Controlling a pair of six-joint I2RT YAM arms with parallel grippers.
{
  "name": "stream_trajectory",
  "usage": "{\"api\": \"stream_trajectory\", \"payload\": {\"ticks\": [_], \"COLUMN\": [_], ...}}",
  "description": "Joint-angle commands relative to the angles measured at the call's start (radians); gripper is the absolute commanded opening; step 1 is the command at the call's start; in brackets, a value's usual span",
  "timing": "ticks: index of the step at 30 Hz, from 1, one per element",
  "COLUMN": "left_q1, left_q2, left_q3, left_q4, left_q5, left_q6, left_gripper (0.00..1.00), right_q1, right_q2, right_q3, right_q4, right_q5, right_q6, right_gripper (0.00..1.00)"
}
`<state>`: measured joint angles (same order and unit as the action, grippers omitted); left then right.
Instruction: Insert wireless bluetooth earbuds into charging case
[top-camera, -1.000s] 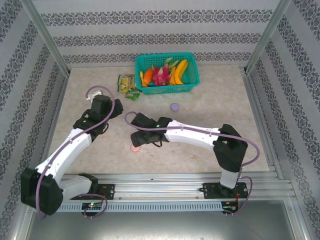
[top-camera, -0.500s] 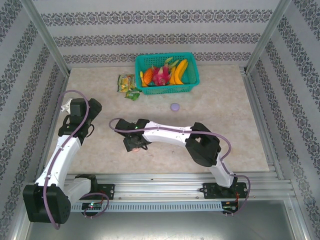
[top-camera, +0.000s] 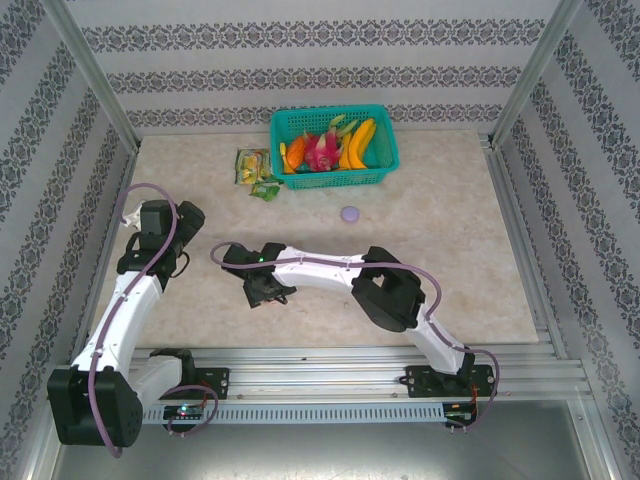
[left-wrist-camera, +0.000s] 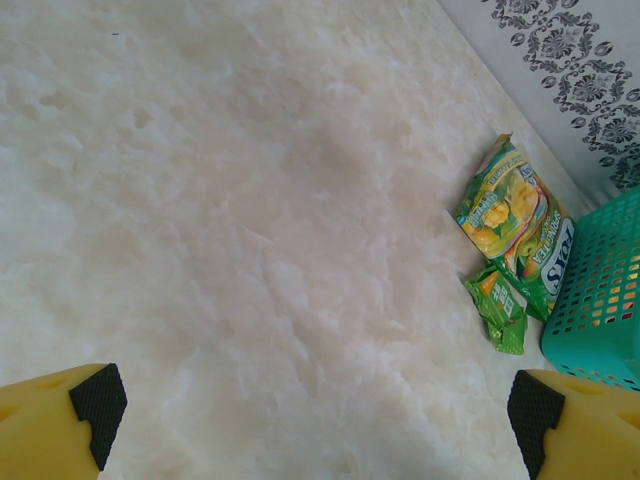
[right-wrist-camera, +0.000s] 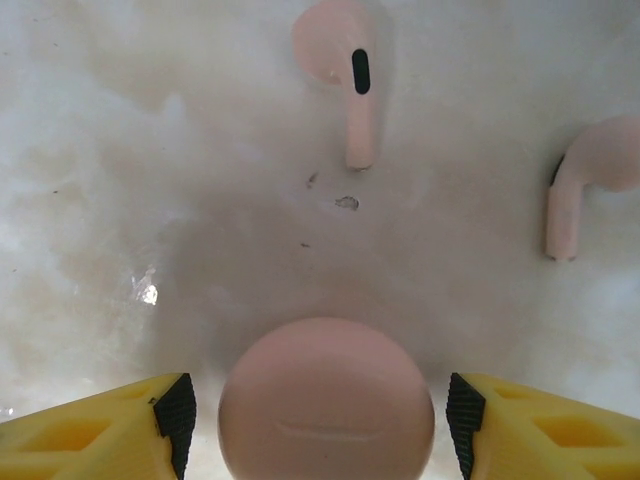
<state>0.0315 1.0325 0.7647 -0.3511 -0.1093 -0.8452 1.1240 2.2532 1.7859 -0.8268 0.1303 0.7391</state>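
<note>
In the right wrist view a round pink charging case (right-wrist-camera: 326, 400) lies closed on the table between my right gripper's (right-wrist-camera: 320, 425) black pads (right-wrist-camera: 178, 420). A narrow gap remains on each side, so the gripper is open around it. Two pale pink earbuds lie beyond the case, one straight ahead (right-wrist-camera: 345, 70) and one to the right (right-wrist-camera: 585, 185). From above, the right gripper (top-camera: 265, 290) covers the case at the table's left centre. A purple round case (top-camera: 349, 214) sits further back. My left gripper (left-wrist-camera: 315, 420) is wide open over bare table, at the far left (top-camera: 180, 218).
A teal basket (top-camera: 330, 178) of toy fruit stands at the back, its corner also in the left wrist view (left-wrist-camera: 600, 300). Two snack packets (top-camera: 252, 165) lie left of it, a large one (left-wrist-camera: 515, 225) and a small green one (left-wrist-camera: 498, 310). Metal posts frame the table.
The left arm has drawn back to the far left. The right arm has reached further left, and its jaws have narrowed around the pink case.
</note>
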Motion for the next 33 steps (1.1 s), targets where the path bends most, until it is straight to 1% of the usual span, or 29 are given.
{"api": "stream_trajectory", "payload": {"ticks": [1, 7, 12, 15, 18, 28, 33], "left_q1": [0.018, 0.018, 0.02, 0.019, 0.019, 0.019, 0.019], "left_q2": [-0.009, -0.008, -0.005, -0.006, -0.006, 0.001, 0.017], "left_q3": [-0.015, -0.023, -0.025, -0.025, -0.021, -0.012, -0.013], "left_q4": [0.004, 0.015, 0.02, 0.021, 0.02, 0.026, 0.044], "left_q5": [0.003, 0.02, 0.033, 0.037, 0.042, 0.082, 0.13], "left_q6": [-0.011, -0.005, 0.002, 0.006, 0.008, 0.026, 0.028], "left_gripper": [1.0, 1.0, 1.0, 1.0, 1.0, 1.0, 1.0], "right_q1": [0.011, 0.01, 0.01, 0.011, 0.011, -0.001, -0.062], "right_q2": [0.027, 0.047, 0.038, 0.014, -0.023, -0.211, -0.314], "right_q3": [0.024, 0.026, 0.009, -0.017, -0.05, -0.235, -0.39], "right_q4": [-0.025, -0.024, -0.022, -0.011, 0.006, 0.061, 0.098], "right_q5": [-0.003, 0.002, 0.004, 0.01, 0.011, 0.052, 0.064], "right_q6": [0.024, 0.025, 0.022, 0.022, 0.028, 0.042, 0.051], "right_gripper": [0.68, 0.64, 0.53, 0.48, 0.46, 0.45, 0.46]}}
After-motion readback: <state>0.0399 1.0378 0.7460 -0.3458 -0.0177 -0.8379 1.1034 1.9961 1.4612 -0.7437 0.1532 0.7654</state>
